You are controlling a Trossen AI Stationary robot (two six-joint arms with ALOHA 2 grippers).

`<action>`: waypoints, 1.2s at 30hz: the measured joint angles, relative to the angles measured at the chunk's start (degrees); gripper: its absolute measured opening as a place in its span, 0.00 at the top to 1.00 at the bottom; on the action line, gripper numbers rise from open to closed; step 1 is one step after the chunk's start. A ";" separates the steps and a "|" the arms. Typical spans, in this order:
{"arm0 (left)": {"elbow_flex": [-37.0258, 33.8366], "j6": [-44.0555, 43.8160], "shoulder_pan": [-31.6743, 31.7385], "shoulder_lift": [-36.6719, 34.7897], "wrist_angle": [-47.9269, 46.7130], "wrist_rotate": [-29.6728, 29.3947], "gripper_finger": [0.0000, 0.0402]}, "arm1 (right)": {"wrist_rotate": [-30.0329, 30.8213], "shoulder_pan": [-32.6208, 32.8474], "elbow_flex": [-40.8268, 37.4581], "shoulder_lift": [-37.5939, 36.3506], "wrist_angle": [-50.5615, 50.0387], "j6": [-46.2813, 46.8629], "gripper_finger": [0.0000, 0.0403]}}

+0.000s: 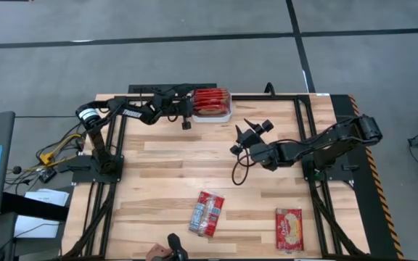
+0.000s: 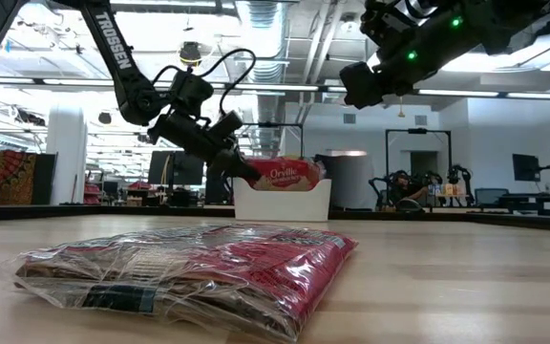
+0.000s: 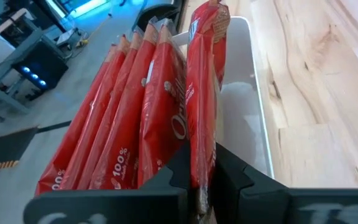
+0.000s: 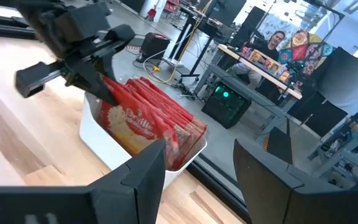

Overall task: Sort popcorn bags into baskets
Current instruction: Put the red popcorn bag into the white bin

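At the far edge of the table [image 1: 158,156], around twelve o'clock, sits the white bin [image 1: 226,114], a small rounded plastic tub already packed with red popcorn packets [image 1: 210,101] standing on edge in a row. From the left wrist view they fan out like files, glossy red film with white lettering, their crimped top seams pointing up. From the right wrist view the endmost packet shows its pale oval picture of popcorn.

The left gripper [image 1: 186,110] hangs right at the bin's nine o'clock end, its fingers [image 3: 176,171] pinched tight on the lower seam of one packet [image 3: 202,93], which stands upright in the bin, just apart from the leaning stack, with bare white bin floor beside it.

The right gripper [image 1: 239,139] floats above the middle of the table, at about four o'clock from the bin, its claw spread wide with nothing between the fingers.

Two packets lie flat on the near part of the table. One [image 1: 207,213] at roughly six o'clock shows its red and whitish-grey printed face, slightly askew. The other [image 1: 289,228] at about five o'clock lies face up, red with the pale oval. In the low view the nearer one [image 2: 199,272] looks crinkled and shiny under clear wrap.
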 joint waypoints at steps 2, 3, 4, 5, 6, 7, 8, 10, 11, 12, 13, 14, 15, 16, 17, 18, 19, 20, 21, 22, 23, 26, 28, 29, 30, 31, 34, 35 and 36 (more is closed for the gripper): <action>0.02 -0.40 0.01 0.07 0.11 -0.17 0.96 | 0.00 -0.04 0.02 0.00 0.04 -0.23 0.48; 0.02 -0.43 0.02 0.07 0.10 -0.22 0.96 | 0.02 -0.07 0.02 0.00 -0.02 -0.24 0.48; 0.02 -0.44 0.02 0.07 0.09 -0.25 0.96 | 0.02 -0.08 0.02 0.00 -0.09 -0.24 0.48; 0.01 -0.62 0.02 0.07 0.12 -0.28 0.96 | 0.03 -0.11 0.02 0.00 -0.08 -0.25 0.48; 0.02 -0.98 0.02 0.07 0.22 -0.45 0.95 | 0.06 -0.12 0.02 0.00 -0.05 -0.25 0.48; 0.02 -1.25 0.02 0.07 0.25 -0.59 0.95 | 0.04 -0.10 0.02 0.00 -0.07 -0.26 0.48; 0.01 -1.29 0.02 0.07 0.26 -0.71 0.95 | 0.05 -0.10 0.02 0.00 -0.07 -0.26 0.48; 0.02 -1.31 0.02 0.07 0.34 -0.93 0.93 | 0.04 -0.07 0.02 0.00 -0.06 -0.18 0.48; 0.01 -1.48 0.02 0.07 0.42 -1.30 0.92 | 0.05 -0.08 0.02 0.00 -0.09 -0.01 0.47; 0.01 -1.83 0.02 0.09 0.57 -1.96 0.90 | 0.06 -0.08 0.02 0.00 -0.07 0.05 0.47; 0.01 -1.99 0.03 0.09 0.72 -2.76 0.88 | 0.07 -0.08 0.02 0.00 -0.07 0.10 0.47; 0.01 -2.01 0.04 0.09 0.94 -3.50 0.86 | 0.07 -0.08 0.02 0.00 -0.08 0.10 0.46; 0.01 -2.03 0.04 0.11 1.21 -4.21 0.84 | 0.07 -0.08 0.02 0.00 -0.08 0.15 0.46; 0.01 -2.06 0.04 0.13 1.51 -4.59 0.81 | 0.07 -0.08 0.02 0.00 -0.07 0.18 0.46; 0.01 -1.98 0.05 0.14 1.90 -4.74 0.79 | 0.09 -0.08 0.02 0.00 -0.07 0.18 0.46; -0.01 -1.91 0.07 0.19 2.33 -4.82 0.77 | 0.08 -0.08 0.02 0.00 -0.07 0.18 0.46; -0.06 -1.83 0.07 0.20 2.72 -4.97 0.75 | 0.08 -0.08 0.02 0.00 -0.07 0.18 0.46; -0.06 -1.59 0.07 0.18 3.05 -5.04 0.73 | 0.09 -0.08 0.02 0.00 -0.07 0.20 0.47; -0.06 -1.45 -0.12 0.16 3.28 -5.12 0.71 | 0.09 -0.08 0.02 0.00 -0.09 0.20 0.47; -0.06 -1.32 -0.23 0.15 3.43 -5.13 0.70 | 0.09 -0.08 0.02 0.00 -0.07 0.19 0.47; -0.06 -1.18 -0.37 0.15 3.47 -5.13 0.69 | 0.09 -0.08 0.02 0.00 -0.08 0.18 0.47; -0.06 -0.61 -0.75 0.13 3.52 -5.11 0.67 | 0.11 -0.08 0.02 0.00 -0.07 0.18 0.46; -0.06 -0.59 -1.16 0.05 3.52 -5.69 0.66 | 0.13 -0.08 0.02 0.00 -0.07 0.18 0.46; -0.06 -0.58 -1.40 -0.26 3.32 -6.54 0.66 | 0.15 -0.08 0.02 0.00 -0.07 0.17 0.46; -0.07 -0.56 -1.72 -0.73 3.14 -7.54 0.66 | 0.15 -0.08 0.02 0.00 -0.09 0.15 0.46; -0.08 -0.55 -2.09 -1.34 3.13 -8.78 0.66 | 0.17 -0.08 0.02 0.00 -0.07 0.15 0.46; -0.08 0.58 -3.25 -4.17 1.82 -11.87 0.66 | 0.17 -0.08 0.02 0.00 -0.27 0.13 0.46; -0.08 1.44 -3.65 -5.40 0.87 -12.76 0.66 | 0.18 -0.08 0.02 0.00 -0.57 0.11 0.47; -0.08 2.12 -4.03 -6.87 -0.22 -13.63 0.66 | 0.17 -0.04 0.02 0.00 -0.84 0.14 0.47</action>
